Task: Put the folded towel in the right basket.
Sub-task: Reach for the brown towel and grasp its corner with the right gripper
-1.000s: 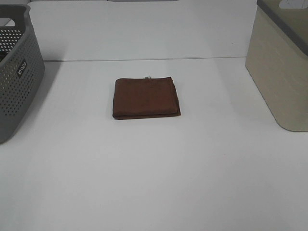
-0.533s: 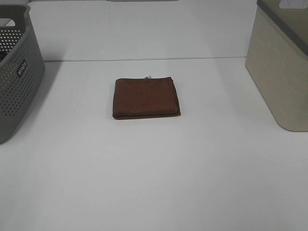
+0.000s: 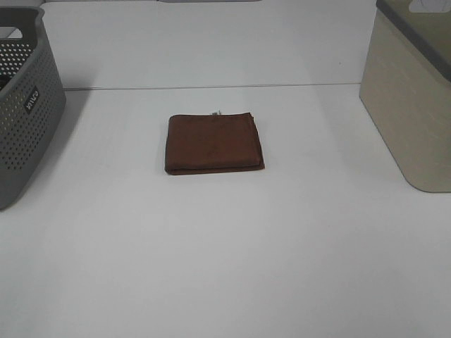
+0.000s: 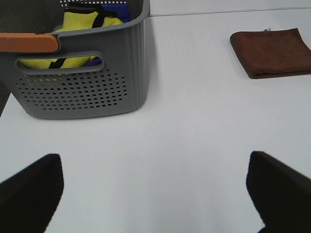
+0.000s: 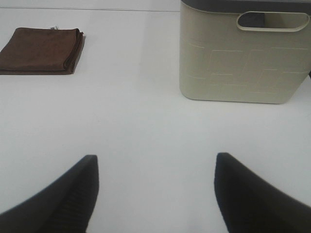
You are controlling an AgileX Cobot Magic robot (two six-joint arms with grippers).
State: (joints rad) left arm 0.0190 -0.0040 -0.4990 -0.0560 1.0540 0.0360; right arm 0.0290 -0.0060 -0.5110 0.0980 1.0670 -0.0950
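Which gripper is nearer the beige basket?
Right. The right gripper faces the beige basket just ahead; the left gripper is by the grey basket, on the opposite side.

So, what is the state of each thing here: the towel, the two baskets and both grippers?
brown towel: folded, lying flat on the table, not gripped.
grey basket: upright, with a yellow item inside.
beige basket: upright; its inside is hidden.
left gripper: open, holding nothing.
right gripper: open, holding nothing.
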